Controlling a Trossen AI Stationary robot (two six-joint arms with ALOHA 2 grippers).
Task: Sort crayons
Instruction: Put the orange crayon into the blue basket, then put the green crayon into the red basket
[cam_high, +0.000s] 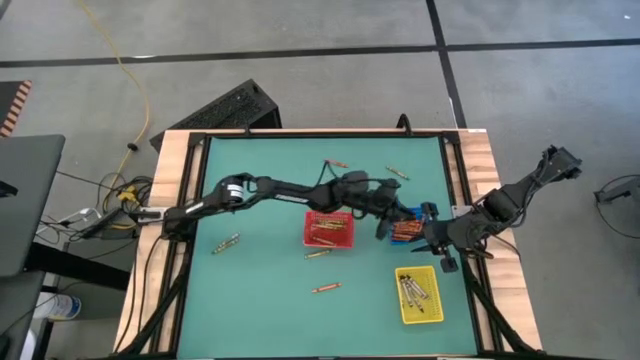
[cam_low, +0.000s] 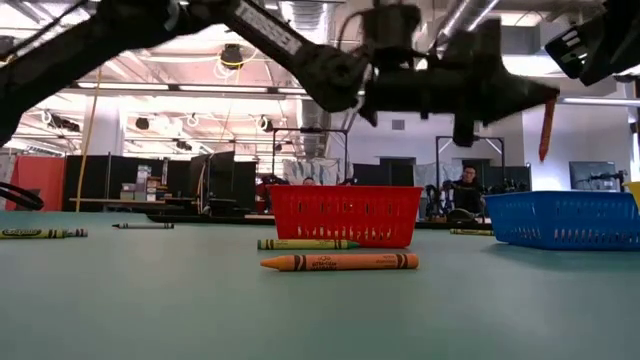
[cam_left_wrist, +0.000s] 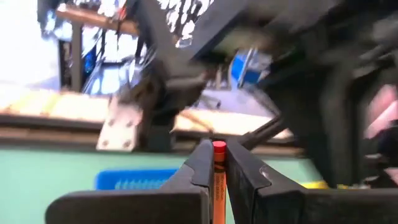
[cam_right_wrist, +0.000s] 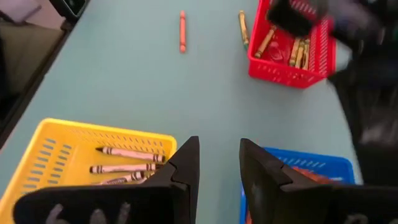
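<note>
My left gripper (cam_high: 392, 218) reaches across the green table to the blue tray (cam_high: 418, 213) and is shut on an orange-red crayon (cam_left_wrist: 219, 163). In the low view that crayon (cam_low: 546, 128) hangs high above the blue tray (cam_low: 570, 220). The blue tray holds orange-red crayons (cam_high: 403, 232), the red tray (cam_high: 328, 228) yellowish ones, and the yellow tray (cam_high: 418, 295) grey ones (cam_right_wrist: 127, 154). Loose crayons (cam_low: 340, 262) lie flat on the table. My right gripper (cam_right_wrist: 217, 168) hovers open between the yellow tray and the blue tray, with nothing in it. My left gripper pinches the orange-red crayon's shaft (cam_left_wrist: 219, 180) between its two fingers (cam_left_wrist: 202, 163). The fingers reach in about level from the table's left and lie across the crayon. The crayon stands nearly upright, its lower end (cam_low: 545, 150) pointing down, lifted clear of the table and trays.
Loose crayons lie at the table's left (cam_high: 226, 243), near the front (cam_high: 326, 288), beside the red tray (cam_high: 318, 254) and toward the far edge (cam_high: 336, 163) (cam_high: 397, 173). Black rails (cam_high: 180, 190) border the green table top. People sit in the room beyond (cam_low: 465, 190).
</note>
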